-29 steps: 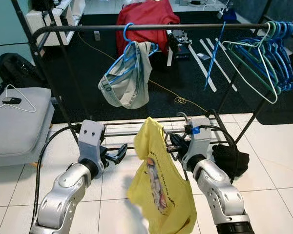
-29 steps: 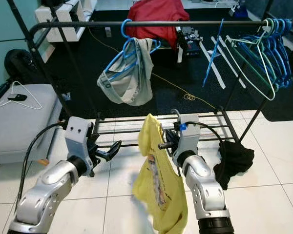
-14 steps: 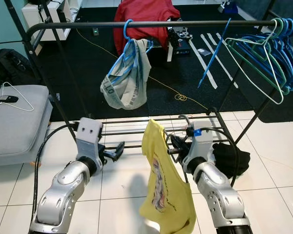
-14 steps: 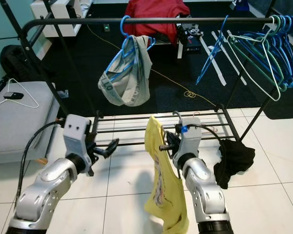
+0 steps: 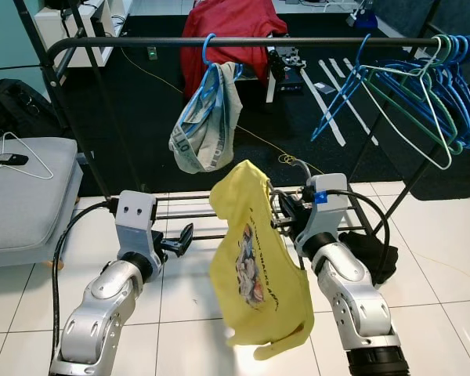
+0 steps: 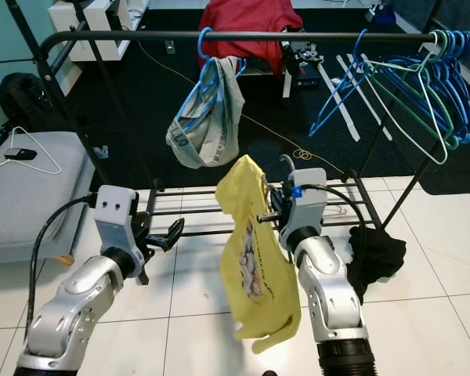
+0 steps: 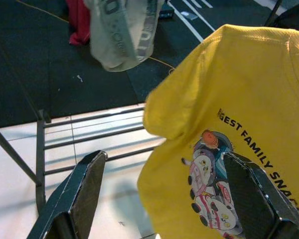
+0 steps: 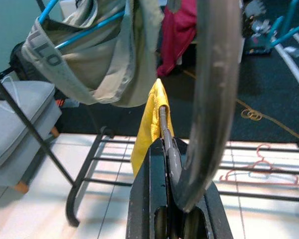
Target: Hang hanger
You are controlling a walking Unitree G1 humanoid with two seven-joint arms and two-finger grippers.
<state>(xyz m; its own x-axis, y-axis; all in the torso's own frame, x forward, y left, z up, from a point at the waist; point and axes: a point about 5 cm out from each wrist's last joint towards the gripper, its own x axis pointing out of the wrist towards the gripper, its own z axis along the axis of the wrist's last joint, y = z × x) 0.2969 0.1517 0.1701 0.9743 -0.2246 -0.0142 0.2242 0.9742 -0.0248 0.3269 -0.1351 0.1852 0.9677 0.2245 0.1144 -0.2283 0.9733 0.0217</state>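
Between the two grippers, at the centre of the head views, hung the yellow T-shirt (image 5: 254, 270) on its grey hanger (image 8: 164, 137); the hanger's wire passed between the fingers of the right gripper (image 5: 280, 211), which were clenched on it, and its thick hook curved up in front of the right wrist camera. The shirt showed a cartoon print with black letters and draped down over the white tiled floor (image 5: 446, 258), below the black top rail (image 5: 243, 41) of the clothes rack, not yet on it.

At 9 o'clock from the shirt, the left gripper (image 5: 180, 239) pointed toward it with its fingers (image 7: 77, 196) released and apart, holding nothing; in the left wrist view the shirt appeared between them but farther away.

On the rail, at 12 o'clock from the shirt, a blue hanger (image 5: 207, 59) carried a grey garment (image 5: 206, 125). At 2 o'clock, a group of blue, green and white empty hangers (image 5: 423, 94) hung near the rail's right end. Behind the rack, a red cloth (image 5: 231, 27) lay over a piece of furniture on the dark carpet. A black cloth (image 5: 372, 251) lay on the floor at 3 o'clock, beside the rack's low shelf bars (image 5: 196, 211). At 9 o'clock, far left, a grey cushioned seat (image 5: 23, 200) carried a white wire hanger (image 5: 27, 157).
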